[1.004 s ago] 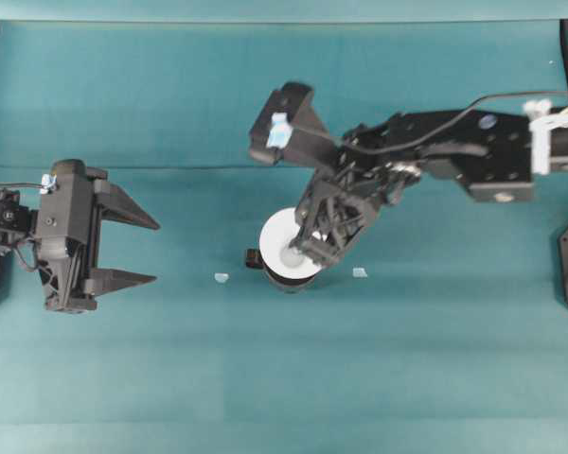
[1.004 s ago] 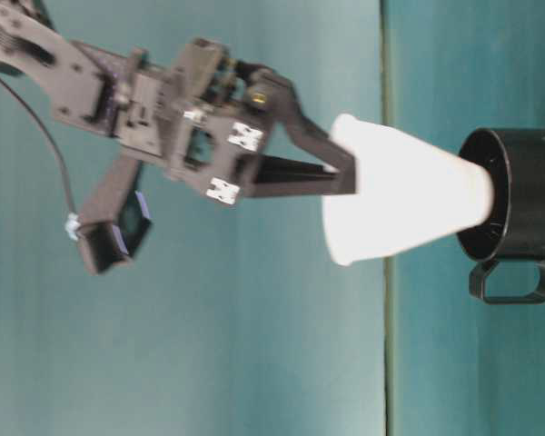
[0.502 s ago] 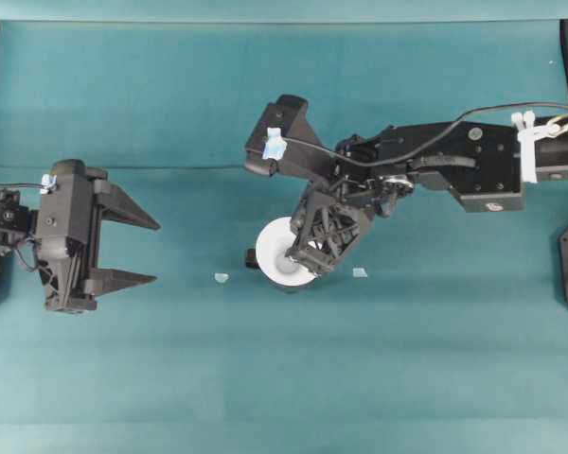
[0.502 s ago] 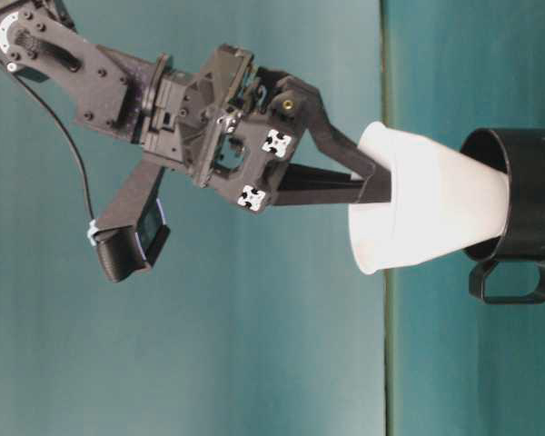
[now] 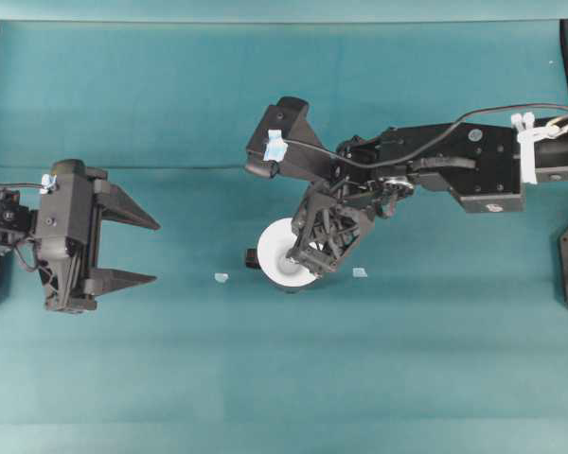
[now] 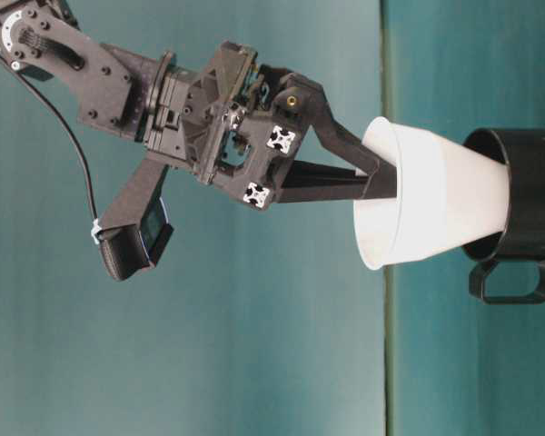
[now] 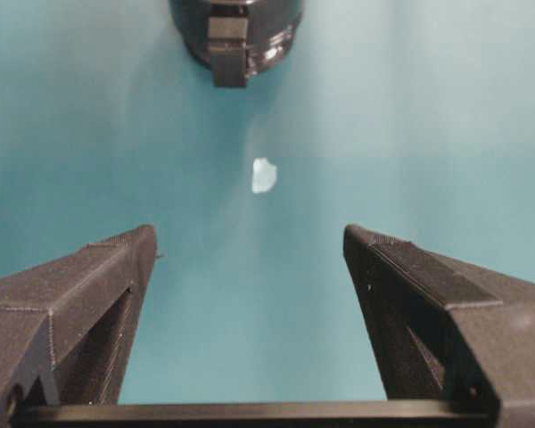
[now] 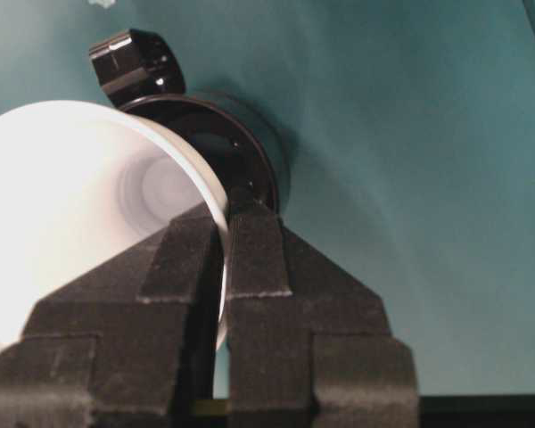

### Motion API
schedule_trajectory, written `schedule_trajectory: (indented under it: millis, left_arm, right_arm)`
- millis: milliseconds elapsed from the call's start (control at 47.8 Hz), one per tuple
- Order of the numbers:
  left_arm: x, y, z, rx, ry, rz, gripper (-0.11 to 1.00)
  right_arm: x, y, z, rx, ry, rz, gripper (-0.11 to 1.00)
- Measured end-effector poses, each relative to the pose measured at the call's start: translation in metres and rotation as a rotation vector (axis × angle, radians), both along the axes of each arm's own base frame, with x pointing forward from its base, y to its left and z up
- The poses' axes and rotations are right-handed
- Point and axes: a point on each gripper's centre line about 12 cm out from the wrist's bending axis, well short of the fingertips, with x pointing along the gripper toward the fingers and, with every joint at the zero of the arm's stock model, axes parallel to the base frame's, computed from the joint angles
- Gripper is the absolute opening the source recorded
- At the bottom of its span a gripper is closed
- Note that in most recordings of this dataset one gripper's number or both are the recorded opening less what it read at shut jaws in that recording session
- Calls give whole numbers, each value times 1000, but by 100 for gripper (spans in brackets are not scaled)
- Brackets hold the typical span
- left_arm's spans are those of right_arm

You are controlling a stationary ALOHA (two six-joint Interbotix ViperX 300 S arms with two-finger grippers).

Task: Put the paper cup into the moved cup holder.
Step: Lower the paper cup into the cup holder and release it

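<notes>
One paper cup (image 6: 431,204) tilted, base inside holder (image 6: 527,195)

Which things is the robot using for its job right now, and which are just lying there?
Part of the job:
- paper cup, bottom already in the holder's mouth
- cup holder
- right claw, pinching the cup's rim

Just lying about:
- two small pale scraps on the table
- left claw, open and empty

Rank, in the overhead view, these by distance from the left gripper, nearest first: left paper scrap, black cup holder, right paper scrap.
From the left gripper:
1. Small pale paper scrap, just left of the holder.
2. Glossy black cup holder, centre, handle facing this gripper.
3. Second pale scrap, right of the holder.
</notes>
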Motion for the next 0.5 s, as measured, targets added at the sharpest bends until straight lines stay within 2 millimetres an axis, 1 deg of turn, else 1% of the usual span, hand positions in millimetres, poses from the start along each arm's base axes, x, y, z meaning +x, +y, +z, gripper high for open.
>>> schedule_trajectory:
  millis: [167, 314, 439, 502]
  left_arm:
    - [0, 0, 0, 0, 2, -2, 85]
    - [0, 0, 0, -1, 0, -1, 85]
    - [0, 0, 0, -1, 2, -1, 85]
    - [0, 0, 0, 0, 0, -2, 85]
  right_arm:
    - [0, 0, 0, 12, 0, -8, -6]
    - [1, 0, 0, 11, -6, -7, -1]
    - [2, 0, 0, 10, -12, -9, 7]
    - [2, 0, 0, 12, -12, -9, 15]
